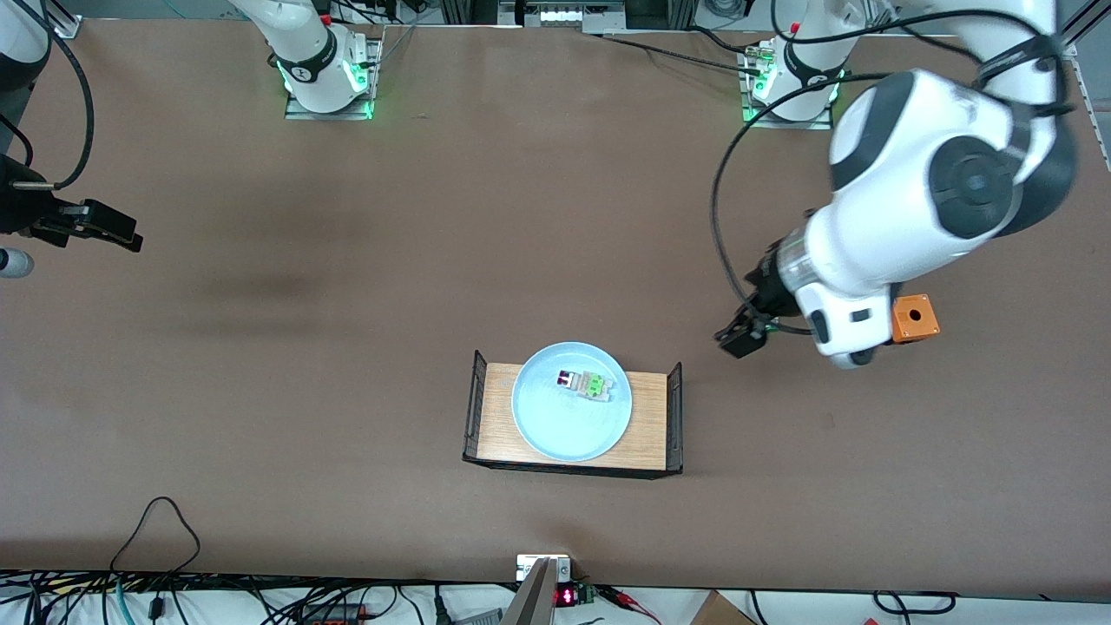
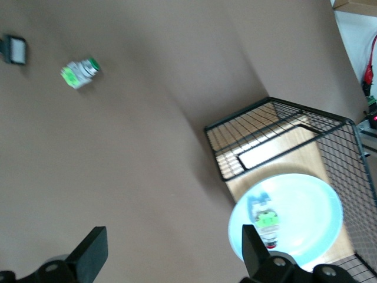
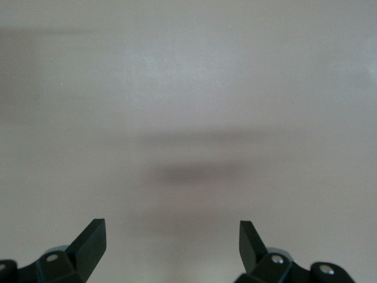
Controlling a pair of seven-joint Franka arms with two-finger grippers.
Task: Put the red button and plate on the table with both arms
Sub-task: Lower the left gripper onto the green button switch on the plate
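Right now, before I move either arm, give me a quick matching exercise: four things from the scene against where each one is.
Things:
1. tiny red-capped push-button part
2. round pale-blue plate
3. left gripper
4. right gripper

Places:
A. on the small wooden tray with black wire ends
B. over bare brown tabletop, at the right arm's end
C. in the plate
D. over the tabletop beside the tray, jaws open

Pairs: 1-C, 2-A, 3-D, 4-B
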